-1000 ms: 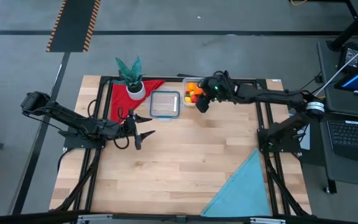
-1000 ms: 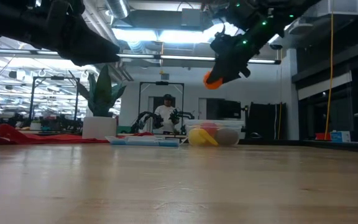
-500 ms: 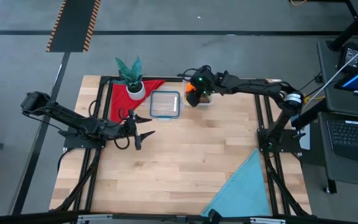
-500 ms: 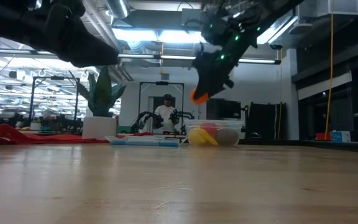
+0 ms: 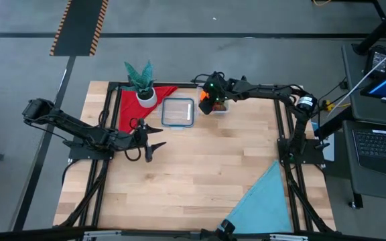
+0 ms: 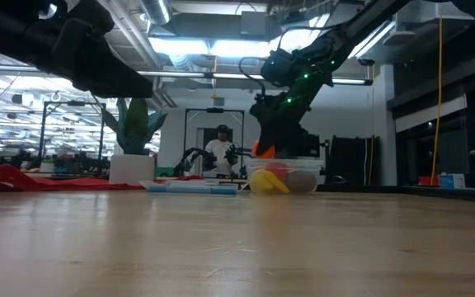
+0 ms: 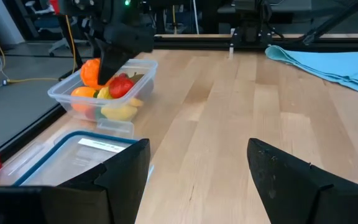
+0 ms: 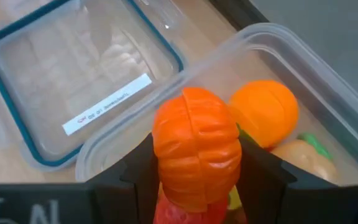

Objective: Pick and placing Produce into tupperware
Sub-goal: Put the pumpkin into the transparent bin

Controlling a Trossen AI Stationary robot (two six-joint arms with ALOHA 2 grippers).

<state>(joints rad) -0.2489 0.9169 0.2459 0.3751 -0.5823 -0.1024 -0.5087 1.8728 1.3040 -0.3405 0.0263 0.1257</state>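
Wooden table (image 5: 193, 174), ribbed orange produce (image 8: 197, 144)

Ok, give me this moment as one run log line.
right pincer: shut on orange pumpkin, over tupperware rim | left pincer: open, idle above table | lid: beside tupperware

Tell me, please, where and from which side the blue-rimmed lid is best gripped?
Probably by one edge of its raised blue rim, coming from above: the lid lies flat on the table beside the tub, so only the rim offers the fingers any purchase.
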